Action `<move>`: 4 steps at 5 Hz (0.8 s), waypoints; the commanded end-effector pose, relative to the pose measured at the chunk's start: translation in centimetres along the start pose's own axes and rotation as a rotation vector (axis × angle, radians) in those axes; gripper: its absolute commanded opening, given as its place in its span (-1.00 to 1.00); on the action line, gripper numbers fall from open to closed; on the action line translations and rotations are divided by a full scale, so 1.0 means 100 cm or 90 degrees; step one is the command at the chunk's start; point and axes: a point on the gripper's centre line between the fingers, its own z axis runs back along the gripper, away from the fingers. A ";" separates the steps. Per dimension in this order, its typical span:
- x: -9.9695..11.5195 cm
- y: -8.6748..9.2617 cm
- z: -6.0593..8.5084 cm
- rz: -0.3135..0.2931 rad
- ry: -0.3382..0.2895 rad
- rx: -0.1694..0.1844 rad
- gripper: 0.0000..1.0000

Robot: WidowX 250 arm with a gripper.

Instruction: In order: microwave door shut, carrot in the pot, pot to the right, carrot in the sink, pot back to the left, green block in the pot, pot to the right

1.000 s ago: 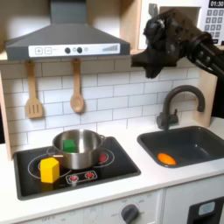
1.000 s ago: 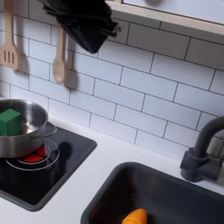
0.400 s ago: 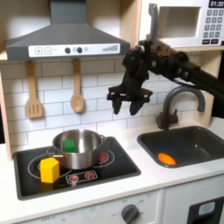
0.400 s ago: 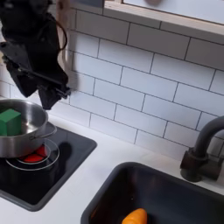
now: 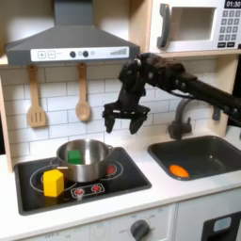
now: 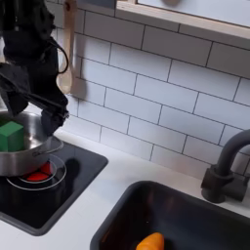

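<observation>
The pot point(image 5: 83, 158) is taken as the landmark, sitting on the black stovetop point(image 5: 127, 179). Nearest the camera in the first exterior view, a yellow block point(image 5: 54, 182) is seen just in front of the pot and toward the first exterior view's left, standing on the stovetop. Inside the pot, the green block point(image 5: 73, 155) is seen resting against the wall on the first exterior view's left; in the second exterior view the green block point(image 6: 11, 135) is likewise seen within the rim of the pot point(image 6: 39, 148).

Above the pot, toward its rim on the first exterior view's right, the gripper point(image 5: 123, 120) is held in the air with its fingers spread apart and nothing between them; no contact with the pot is made. In the second exterior view the gripper point(image 6: 29, 98) is seen hanging close over the pot.

To the first exterior view's right of the pot, the sink point(image 5: 222, 160) is found, with the carrot point(image 5: 178, 170) lying on its floor; the carrot point(image 6: 149, 242) is also caught at the bottom of the second exterior view. Farthest back and high up, the microwave door point(image 5: 188, 25) is seen closed.

The final drag is judged to be the step in hand. A descent onto the near rim is called for, one finger inside the wall and one outside, well clear of the green block, so that the pot is slid flat and not tipped.
</observation>
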 end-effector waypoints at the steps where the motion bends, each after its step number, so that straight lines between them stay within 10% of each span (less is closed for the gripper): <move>1: 0.005 0.035 -0.021 0.047 0.034 0.033 1.00; 4: 0.001 0.051 -0.058 0.083 0.098 0.032 1.00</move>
